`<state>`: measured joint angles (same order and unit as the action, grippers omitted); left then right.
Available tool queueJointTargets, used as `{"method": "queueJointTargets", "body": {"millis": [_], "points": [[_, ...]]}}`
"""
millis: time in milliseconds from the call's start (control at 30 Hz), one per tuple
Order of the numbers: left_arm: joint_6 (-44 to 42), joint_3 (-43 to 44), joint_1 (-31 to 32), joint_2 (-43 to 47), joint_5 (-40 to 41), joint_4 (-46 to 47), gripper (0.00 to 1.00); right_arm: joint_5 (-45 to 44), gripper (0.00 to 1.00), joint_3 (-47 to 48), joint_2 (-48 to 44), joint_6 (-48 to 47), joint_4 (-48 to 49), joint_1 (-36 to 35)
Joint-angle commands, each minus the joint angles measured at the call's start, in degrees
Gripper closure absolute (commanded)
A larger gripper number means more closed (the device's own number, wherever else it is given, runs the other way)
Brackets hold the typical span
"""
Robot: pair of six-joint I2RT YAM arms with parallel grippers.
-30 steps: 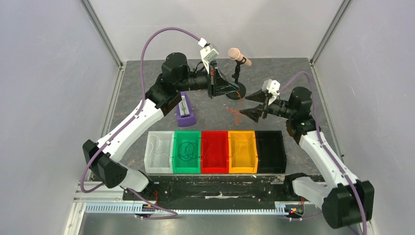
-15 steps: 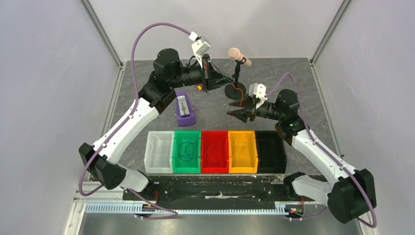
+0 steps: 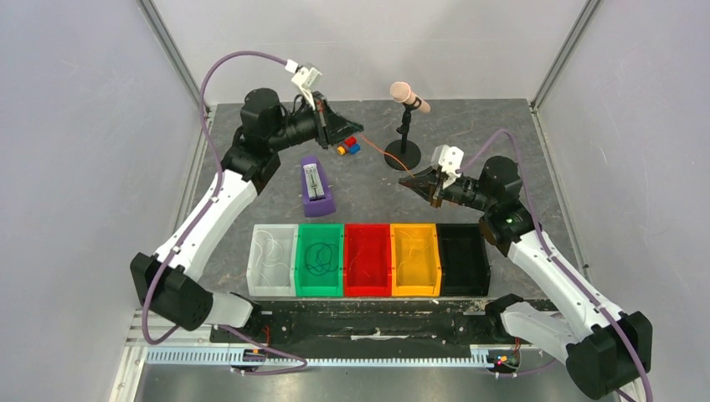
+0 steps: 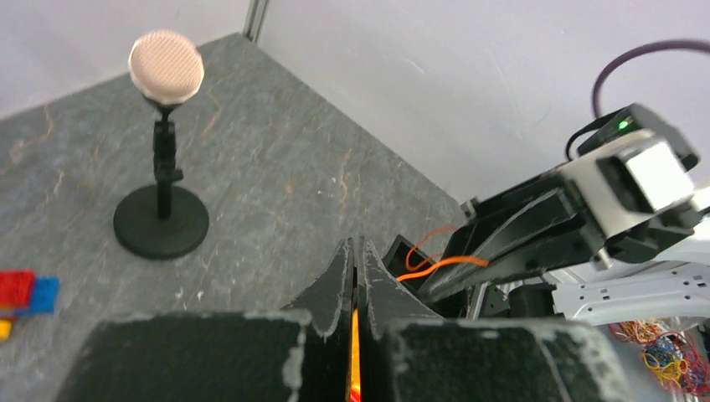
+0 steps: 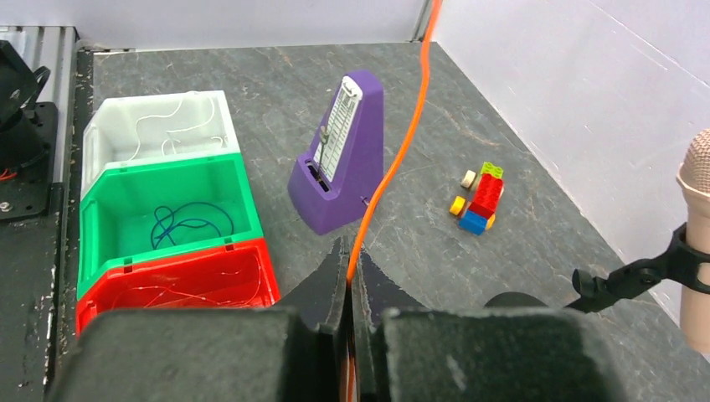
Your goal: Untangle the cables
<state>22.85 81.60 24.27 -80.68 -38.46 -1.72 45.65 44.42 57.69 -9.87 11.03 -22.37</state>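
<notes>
While both jaws pinch it, orange cable [image 5: 392,167] stretched between (slightly bowed)

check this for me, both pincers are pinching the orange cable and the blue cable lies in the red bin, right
No. The blue cable lies in the green bin, as the right wrist view shows. The rest holds: the left pincer and right pincer both pinch the orange cable.

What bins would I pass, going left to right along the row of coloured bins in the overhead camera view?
white bin → green bin → red bin → yellow bin → black bin
</notes>
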Motion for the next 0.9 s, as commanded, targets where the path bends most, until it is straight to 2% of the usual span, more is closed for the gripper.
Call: {"method": "queueJointTargets", "body": {"millis": [0,67,200,367,467,667,767,867], "points": [[-3.52,-6.83,-0.94,7.25,1.35,-1.55,0.98,-3.72,1.0,4.23,-0.9,3.2,0.35,0.24],[-5.48,-11.45,-0.95,7.99,3.83,-4.73,0.98,-3.11,1.0,6.12,-0.88,8.73,4.17,0.75],[-1.03,-17.2,1.76,6.82,3.41,-2.74,0.98,-0.7,1.0,7.67,-0.58,25.35,19.36,0.84],[1.15,-14.52,11.75,2.49,3.09,1.03,0.98,-0.13,1.0,9.36,3.02,43.11,32.65,0.8],[5.08,-11.83,15.44,-1.51,1.66,4.26,0.98,-0.83,1.0,9.03,4.49,51.53,38.95,0.77],[11.14,-12.25,20.87,-5.38,1.54,10.94,0.98,-3.02,1.0,8.22,4.89,60.04,44.25,0.92],[11.87,-13.97,20.7,-4.77,2.01,12.19,0.98,-3.03,1.0,7.97,3.59,60.24,42.3,2.15],[10.53,-16.46,18.65,-1.69,2.48,11.54,0.98,-0.93,1.0,6.94,1.78,59.82,38.87,6.55]]}}
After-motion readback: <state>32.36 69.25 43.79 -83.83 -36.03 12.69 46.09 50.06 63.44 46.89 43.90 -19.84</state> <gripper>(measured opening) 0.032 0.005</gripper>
